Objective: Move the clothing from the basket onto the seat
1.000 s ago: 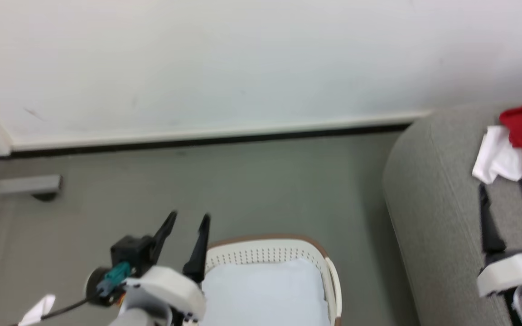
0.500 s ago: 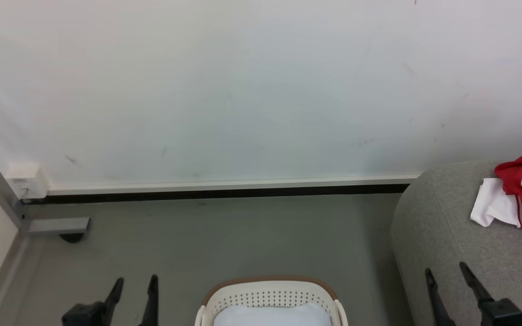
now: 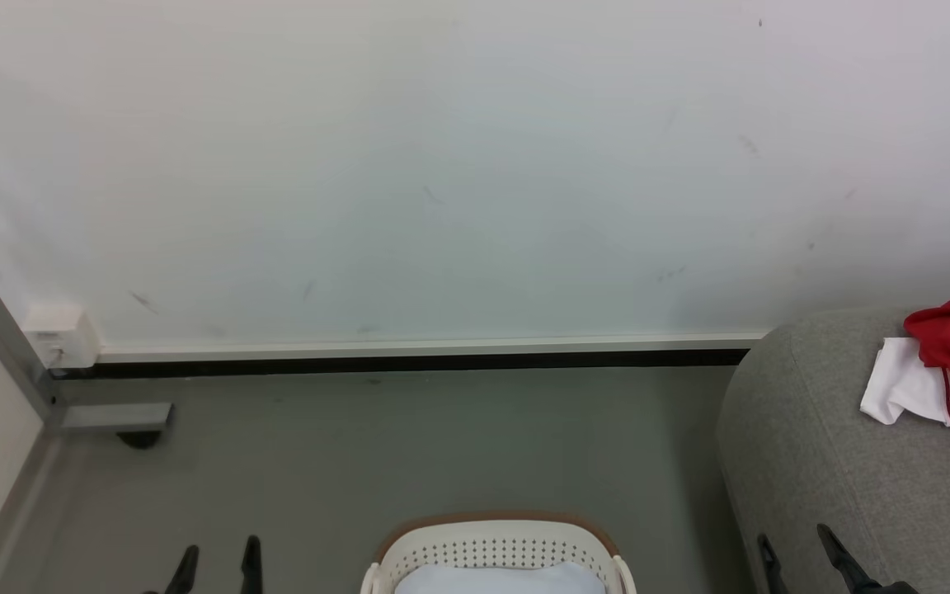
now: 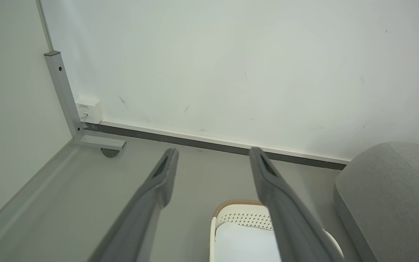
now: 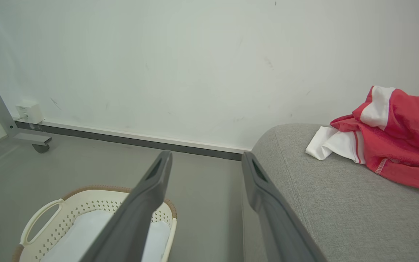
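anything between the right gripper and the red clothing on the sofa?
Nothing visible. In the right wrist view the right gripper, fingers apart, hangs by the seat's rounded edge. Just bare grey upholstery lies between it and the clothing, which already rests on the seat. The basket sits off to the other side.

Clothing (image 5: 402, 142) red and white; seat (image 5: 333, 211) grey; basket (image 5: 96, 205) cream, perforated, brown-rimmed; pad (image 5: 71, 236) pale bluish-white
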Controlling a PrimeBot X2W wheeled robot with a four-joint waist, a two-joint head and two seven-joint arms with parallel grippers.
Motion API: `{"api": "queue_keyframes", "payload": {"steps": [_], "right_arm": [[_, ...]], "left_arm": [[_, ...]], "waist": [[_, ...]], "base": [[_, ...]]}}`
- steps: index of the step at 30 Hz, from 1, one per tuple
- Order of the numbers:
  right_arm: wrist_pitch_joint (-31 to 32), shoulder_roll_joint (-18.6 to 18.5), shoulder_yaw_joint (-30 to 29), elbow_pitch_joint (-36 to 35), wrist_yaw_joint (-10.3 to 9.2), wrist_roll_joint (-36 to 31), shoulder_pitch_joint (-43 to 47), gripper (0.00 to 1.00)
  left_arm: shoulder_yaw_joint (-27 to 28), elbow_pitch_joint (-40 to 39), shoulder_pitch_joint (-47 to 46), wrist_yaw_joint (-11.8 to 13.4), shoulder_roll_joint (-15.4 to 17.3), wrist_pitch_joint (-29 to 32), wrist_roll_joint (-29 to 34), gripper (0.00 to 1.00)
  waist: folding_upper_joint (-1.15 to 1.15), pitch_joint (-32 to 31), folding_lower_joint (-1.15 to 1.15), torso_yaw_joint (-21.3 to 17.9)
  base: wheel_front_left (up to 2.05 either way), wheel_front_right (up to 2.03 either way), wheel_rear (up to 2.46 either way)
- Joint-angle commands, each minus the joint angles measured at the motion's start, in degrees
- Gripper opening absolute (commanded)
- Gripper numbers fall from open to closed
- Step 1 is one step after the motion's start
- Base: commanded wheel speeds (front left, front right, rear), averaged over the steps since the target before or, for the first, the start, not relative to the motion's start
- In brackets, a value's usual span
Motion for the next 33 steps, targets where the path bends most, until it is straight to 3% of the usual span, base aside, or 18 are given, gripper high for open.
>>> {"api": "queue_keyframes", "payload": {"steps": [1,22,23,27,33], "right_arm": [[-0.4,0.0,-0.1,0.1,-0.15,0.4,0.5,1.0],[-0.4,0.0,-0.7,0.8,-0.15,1.3,0.3,1.0],[-0.3,0.0,-0.7,0.6,0.0,0.8,0.0,0.0],[0.4,0.1,-0.8,2.2,0.0,1.3,0.5,0.0],[2.6,0.1,-2.0,1.7,-0.01,8.6,-0.5,0.0]], "left_arm": [[0.4,0.2,0.4,-0.4,-0.1,0.0,1.0,1.0],[5.5,4.5,-0.5,-7.3,-5.0,0.0,6.7,1.0],[5.3,4.3,-0.3,-7.6,-5.1,0.0,6.3,0.0],[4.9,6.0,0.4,-7.7,-6.0,0.3,5.7,0.0],[6.4,5.8,-0.7,-8.5,-6.6,2.2,-0.1,0.0]], "waist": [[0.0,0.0,0.0,0.1],[0.0,0.1,0.0,-0.9],[0.0,0.1,0.0,-0.9],[0.0,0.2,0.0,-0.9],[0.0,0.5,0.0,-0.9]], "base": [[0.0,0.0,0.0],[0.0,0.0,0.0],[0.0,0.0,0.0],[0.0,0.0,0.0],[0.0,0.0,0.0]]}}
